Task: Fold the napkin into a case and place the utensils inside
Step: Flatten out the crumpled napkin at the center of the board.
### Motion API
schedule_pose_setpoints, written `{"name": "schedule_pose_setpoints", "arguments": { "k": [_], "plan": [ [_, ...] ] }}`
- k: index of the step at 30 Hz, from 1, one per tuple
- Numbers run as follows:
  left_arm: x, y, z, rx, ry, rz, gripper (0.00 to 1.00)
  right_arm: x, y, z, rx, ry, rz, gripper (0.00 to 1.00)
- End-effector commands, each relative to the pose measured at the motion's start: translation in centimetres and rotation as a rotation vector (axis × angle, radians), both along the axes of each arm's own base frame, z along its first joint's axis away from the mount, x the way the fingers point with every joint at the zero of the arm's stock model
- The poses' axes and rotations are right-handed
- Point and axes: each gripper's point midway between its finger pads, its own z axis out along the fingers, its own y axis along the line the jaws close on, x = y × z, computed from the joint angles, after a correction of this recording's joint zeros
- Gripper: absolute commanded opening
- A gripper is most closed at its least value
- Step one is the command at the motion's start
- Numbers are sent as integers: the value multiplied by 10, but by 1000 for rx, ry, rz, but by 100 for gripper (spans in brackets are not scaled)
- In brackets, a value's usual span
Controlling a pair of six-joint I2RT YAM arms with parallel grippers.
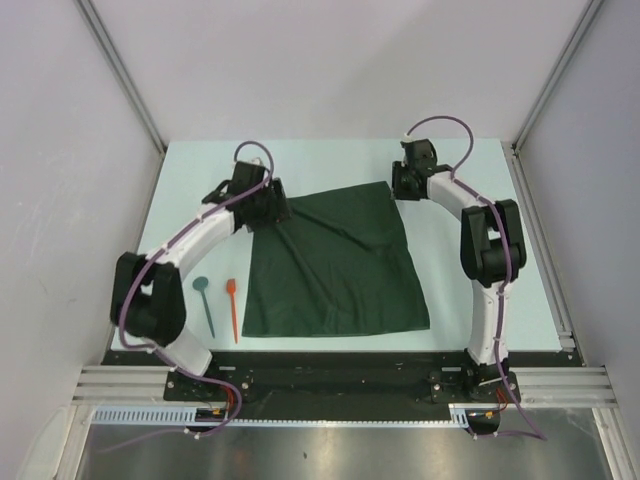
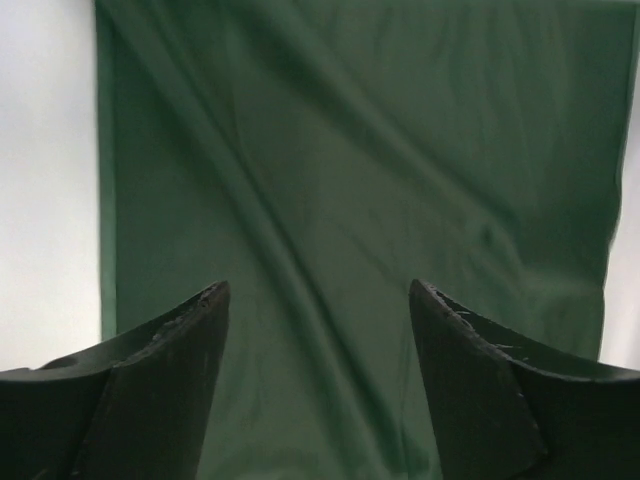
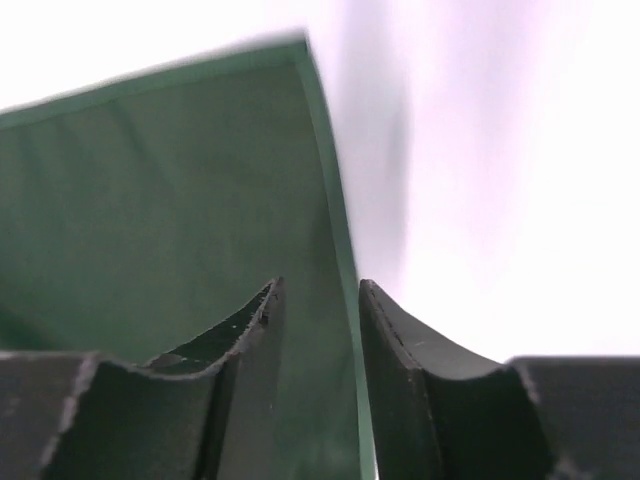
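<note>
Nearest the arm bases, well short of the left claw and off to its left, the two slender plastic utensils lie side by side on the pale worktop. They are a teal-green piece with a round head and an orange-red pronged piece, both just beside the cloth's left edge but apart from it. Neither has been picked up, so loading them is a step not yet begun. Next comes the dark green square cloth napkin, spread open in a single layer. Its near edge is well back from both claws, and long soft creases run across it from the far left corner. No fold shows anywhere, so by my reading the case has not been started and nearly the whole task is left. At the far side, the left claw hangs over the napkin's far left corner with its dark fingers spread wide. Nothing is held: the cloth lies flat below and ahead of the gap. The right claw sits at the far right corner with its jaws narrower but parted. The napkin's hemmed side edge runs straight through the gap, cloth to the claw's left and bare worktop to its right. That wrist view is blurred, so I cannot tell whether the pads touch the fabric, though they do not look clamped on it. Both claws seem placed for a first fold from the far corners.
</note>
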Motion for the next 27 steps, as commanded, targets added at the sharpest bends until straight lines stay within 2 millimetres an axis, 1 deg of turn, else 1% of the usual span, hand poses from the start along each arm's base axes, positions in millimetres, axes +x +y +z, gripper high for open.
{"name": "schedule_pose_setpoints", "arguments": {
  "k": [1,2,3,4,5,6,7,8,9,11,12,13,16,18,20,23,24,25,26,27],
  "plan": [
    [-35,-13,21,-165,-81,-50,74,48,6,23,-78,-153,37,42],
    [-42,-16,21,-189,-86,-69,74,56,5,18,-102,-147,32,44],
    [-51,-16,30,-205,-109,-78,74,61,5,15,-117,-145,33,49],
    [-63,-15,18,-210,-77,-73,74,64,5,12,-134,-143,44,51],
    [-69,-16,16,-225,-75,-77,74,63,7,-7,-140,-103,66,51],
    [-75,-19,16,-243,-75,-87,74,73,11,2,-137,-124,74,53],
    [-83,-19,14,-259,-69,-91,73,74,14,-2,-154,-114,88,53],
    [-86,-20,14,-266,-72,-94,73,73,13,-18,-174,-75,91,54],
    [-90,-23,12,-267,-69,-101,73,78,16,-13,-174,-90,96,54],
    [-92,-25,16,-272,-75,-105,73,79,17,-21,-191,-75,94,53],
    [-93,-25,17,-273,-76,-104,73,79,17,-30,-202,-60,91,52],
    [-93,-26,18,-277,-78,-107,73,80,17,-30,-204,-60,88,52],
    [-91,-27,24,-277,-89,-112,73,78,18,-37,-206,-47,92,49],
    [-91,-27,27,-279,-95,-112,73,77,17,-40,-214,-33,94,46],
    [-90,-27,29,-280,-105,-109,73,72,17,-45,-218,-7,100,45],
    [-90,-27,33,-283,-113,-110,73,67,12,-52,-235,41,83,38],
    [-89,-27,36,-283,-118,-109,73,66,10,-54,-244,51,80,28],
    [-88,-26,38,-281,-123,-106,73,61,7,-64,-262,89,74,23],
    [-87,-26,42,-280,-130,-108,73,66,5,-59,-272,79,59,12],
    [-85,-26,46,-281,-141,-108,73,66,1,-60,-283,88,44,5]
  ]
}}
